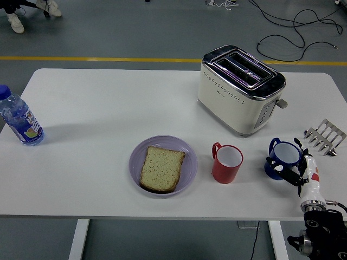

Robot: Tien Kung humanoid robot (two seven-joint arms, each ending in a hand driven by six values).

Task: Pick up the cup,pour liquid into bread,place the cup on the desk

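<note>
Reaching in from the lower right corner, the robot's right hand [293, 169] has its dark fingers [283, 168] curled around the blue cup [283, 158], clamped on its body on the side nearest the camera. That cup is upright near the right end of the white surface [97, 108], its white inside facing up and its handle pointing toward the far left; whether its base rests on the surface or is raised just off it cannot be told from this view. Just to its left, apart from it, a red cup [226, 163] stands upright with its handle also on its left side. Further left sits a lilac plate [162, 165] carrying a single slice of bread [161, 168], which lies flat and takes up most of the plate's middle. Behind the two cups, toward the far side, a cream and chrome toaster [240, 89] stands at an angle, both slots showing from above and its lever on the right-hand end. A small metal toast rack [325, 137] lies near the right edge, just beyond the blue cup. Well apart from all this, at the left edge, a plastic water bottle [18, 117] with a blue cap stands upright. Cables trail on the grey floor beyond the surface.
</note>
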